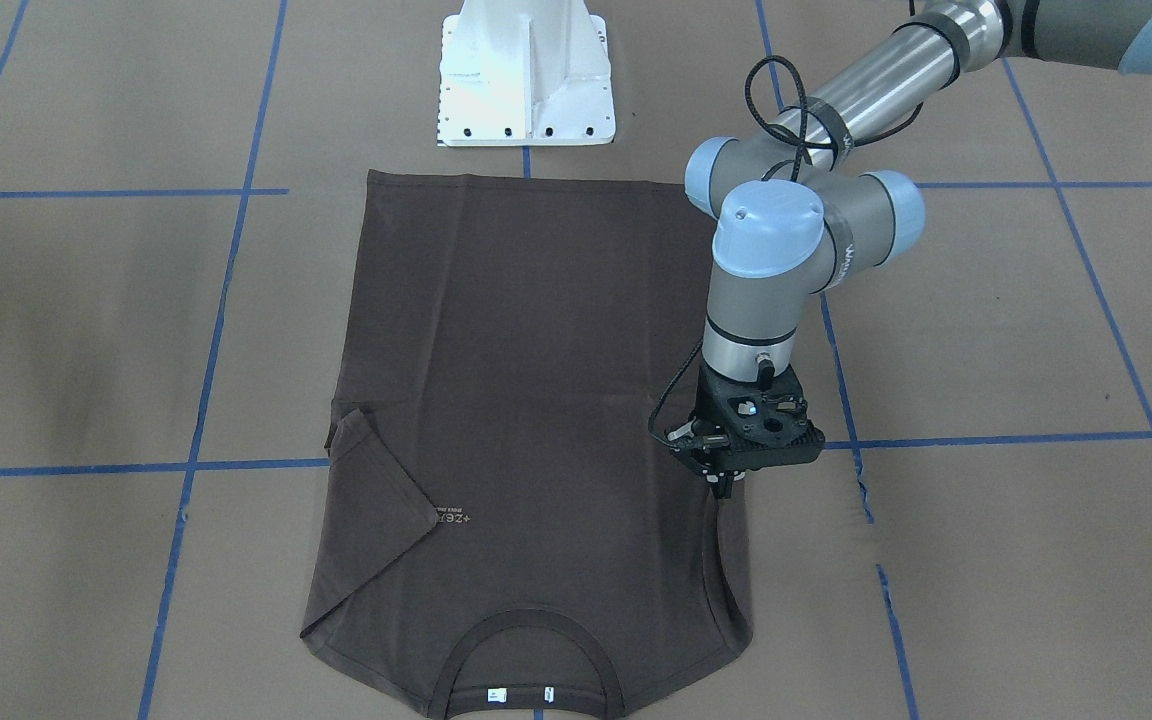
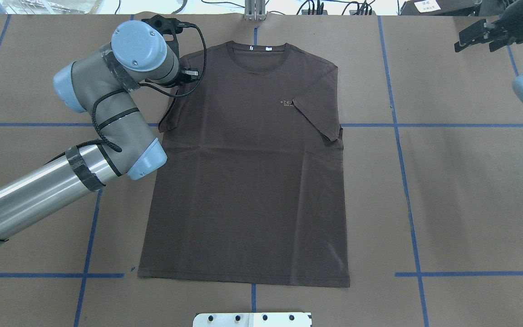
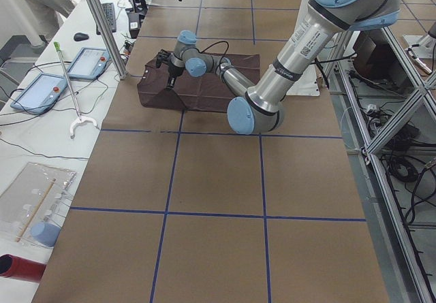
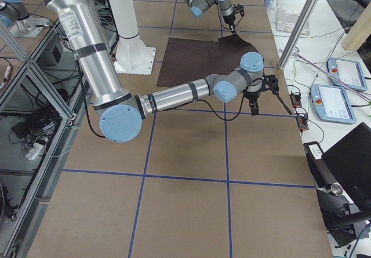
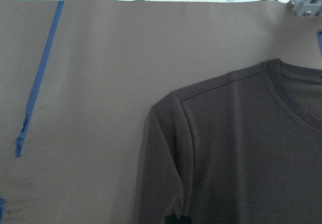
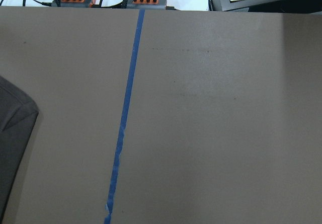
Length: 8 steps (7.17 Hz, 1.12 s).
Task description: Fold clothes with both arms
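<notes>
With left gripper (image 1: pixel 723 487): pinching sleeve hem of T-shirt (image 1: pixel 536 380), spread flat on table (image 1: pixel 986 330). Step: second sleeve fold; other sleeve (image 1: pixel 376 500) already folded in. Right gripper (image 2: pixel 468 38) well apart; cannot tell if spread. Next, likely: carry sleeve inward, lay flat, release.

A brown-papered table (image 2: pixel 470 190) gridded with blue tape (image 2: pixel 404 181) carries a dark brown T-shirt (image 2: pixel 243 181) lying flat.

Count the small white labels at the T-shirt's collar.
2. One small white label and a second small white label sit side by side at the back of the ribbed collar of the dark brown short-sleeved T-shirt; none looks hidden.
</notes>
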Each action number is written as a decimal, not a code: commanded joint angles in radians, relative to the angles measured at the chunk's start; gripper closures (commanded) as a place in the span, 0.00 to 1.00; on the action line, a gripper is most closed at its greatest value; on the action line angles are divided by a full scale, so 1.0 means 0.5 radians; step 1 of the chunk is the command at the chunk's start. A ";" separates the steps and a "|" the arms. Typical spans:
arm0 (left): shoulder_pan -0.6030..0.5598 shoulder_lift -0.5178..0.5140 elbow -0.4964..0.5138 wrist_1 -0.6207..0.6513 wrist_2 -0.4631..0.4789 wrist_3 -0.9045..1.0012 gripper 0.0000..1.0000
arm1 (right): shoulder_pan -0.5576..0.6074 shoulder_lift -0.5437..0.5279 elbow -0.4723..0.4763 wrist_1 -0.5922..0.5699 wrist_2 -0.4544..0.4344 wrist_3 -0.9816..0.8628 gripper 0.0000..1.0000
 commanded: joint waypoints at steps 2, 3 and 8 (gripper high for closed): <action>0.026 -0.082 0.127 0.016 0.009 -0.027 1.00 | -0.005 0.006 -0.005 -0.001 0.000 0.007 0.00; 0.026 -0.091 0.130 0.013 0.003 0.046 0.08 | -0.008 0.018 -0.002 -0.001 0.000 0.016 0.00; 0.026 0.255 -0.571 -0.002 -0.254 0.320 0.00 | -0.699 -0.104 0.729 -0.028 -0.390 1.259 0.00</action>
